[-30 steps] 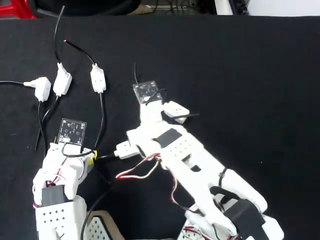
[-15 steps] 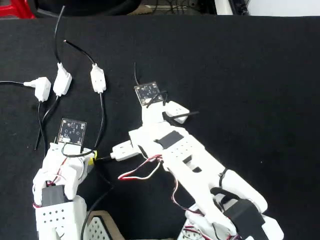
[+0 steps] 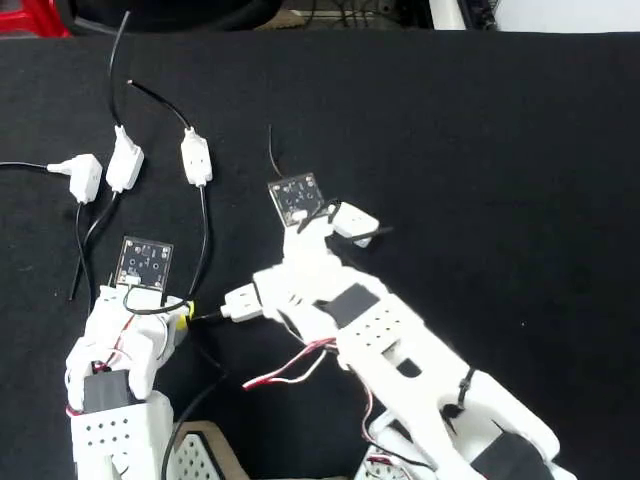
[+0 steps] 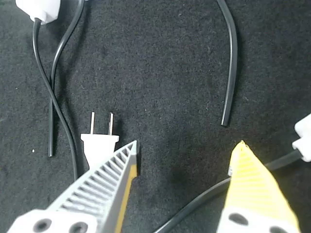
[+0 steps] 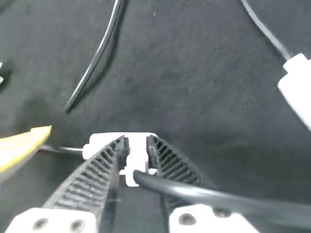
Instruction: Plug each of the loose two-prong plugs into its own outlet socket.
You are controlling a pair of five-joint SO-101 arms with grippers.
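My right gripper (image 5: pixel 136 141) is shut on the body of a white plug (image 5: pixel 137 156), whose black cord runs off sideways. From above, this held plug (image 3: pixel 240 302) lies low over the black cloth between the two arms, with the right gripper (image 3: pixel 264 298) on it. A second white two-prong plug (image 4: pixel 99 141) lies flat, prongs pointing away, right beside the grey finger (image 4: pixel 114 167) of my open left gripper (image 4: pixel 187 145). Three white outlet sockets (image 3: pixel 196 158) (image 3: pixel 124 163) (image 3: pixel 84 175) lie on cords at the far left.
Black cords (image 3: pixel 203 235) run from the sockets toward the left arm (image 3: pixel 118 350). A loose cord end (image 4: pixel 224 121) lies ahead of the left gripper. The yellow finger of the left gripper (image 5: pixel 22 145) is close to the held plug. Open black cloth (image 3: pixel 480 150) covers the right half.
The right arm has drawn back slightly toward the near edge and shifted the held plug a little to the left. The left arm has stayed still.
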